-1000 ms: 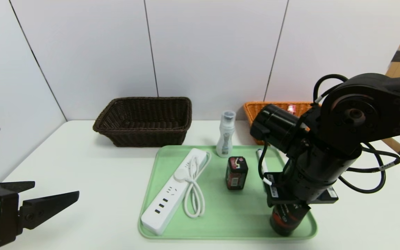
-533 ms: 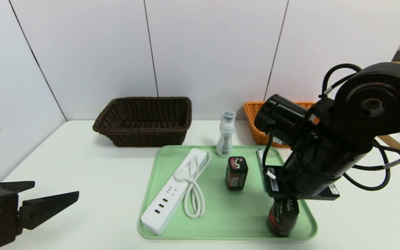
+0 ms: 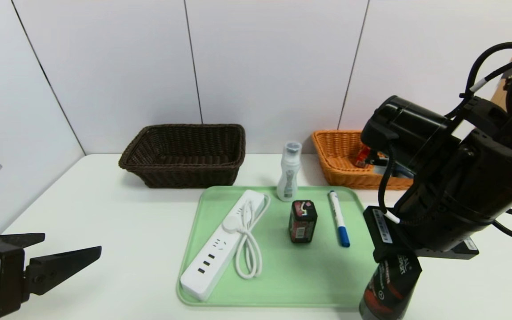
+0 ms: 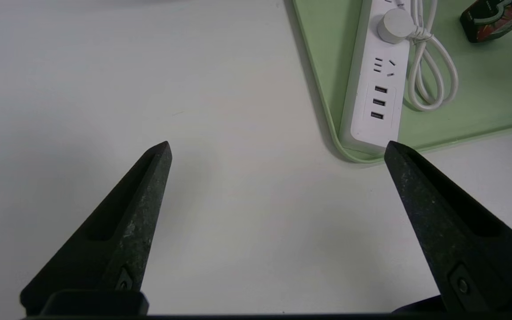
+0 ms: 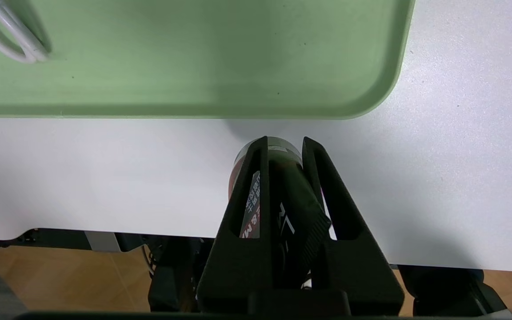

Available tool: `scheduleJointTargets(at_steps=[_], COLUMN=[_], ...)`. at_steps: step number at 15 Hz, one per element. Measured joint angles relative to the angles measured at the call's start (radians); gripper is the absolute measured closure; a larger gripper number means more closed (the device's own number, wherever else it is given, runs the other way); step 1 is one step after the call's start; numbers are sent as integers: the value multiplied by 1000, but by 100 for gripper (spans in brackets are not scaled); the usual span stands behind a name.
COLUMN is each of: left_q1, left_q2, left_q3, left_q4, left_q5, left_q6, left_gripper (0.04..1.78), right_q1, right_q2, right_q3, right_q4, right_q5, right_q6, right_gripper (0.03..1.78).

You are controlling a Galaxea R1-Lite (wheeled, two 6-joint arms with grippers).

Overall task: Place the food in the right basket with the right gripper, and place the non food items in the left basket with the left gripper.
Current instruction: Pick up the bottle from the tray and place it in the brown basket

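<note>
Moved: your right gripper [image 5: 282, 146] lifted the black L'Oreal tube [image 3: 389, 284] off the green plastic tray [image 3: 282, 284]; it's clamped tight.
Left gripper [image 4: 278, 151]: parked, wide open.
Risk: tube's non-food; don't drop it into the orange-tan wicker basket [image 3: 340, 171].

Open table [image 3: 118, 231] fronts the left basket [image 3: 185, 153]; tray [image 3: 282, 284] is crowded.
</note>
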State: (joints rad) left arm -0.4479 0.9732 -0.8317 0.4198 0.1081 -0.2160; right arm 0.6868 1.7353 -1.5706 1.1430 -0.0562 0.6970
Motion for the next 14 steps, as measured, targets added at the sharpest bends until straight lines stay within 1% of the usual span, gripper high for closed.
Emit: scheduleJointTargets(at_steps=[3, 6, 9, 10, 11, 14], left_q1=[0, 0, 0, 0, 0, 0], left_q2=[0, 0, 0, 0, 0, -1], left_q3=[1, 3, 3, 3, 3, 3], left_q4=[0, 0, 0, 0, 0, 3], left_q5=[0, 0, 0, 0, 1, 1], left_q6=[0, -1, -1, -1, -1, -1], left_gripper=[13, 13, 13, 13, 13, 13], right_q1=[-7, -29, -77, -92, -103, -119], right_q2=[9, 37, 70, 77, 81, 82], right_q3=[-24, -87, -167, -198, -233, -357], right_q4=[-3, -3, -3, -2, 2, 33], right_q5=[-1, -2, -2, 4, 22, 109], right_q6=[0, 1, 1, 3, 7, 18], right_gripper=[154, 154, 154, 154, 154, 154])
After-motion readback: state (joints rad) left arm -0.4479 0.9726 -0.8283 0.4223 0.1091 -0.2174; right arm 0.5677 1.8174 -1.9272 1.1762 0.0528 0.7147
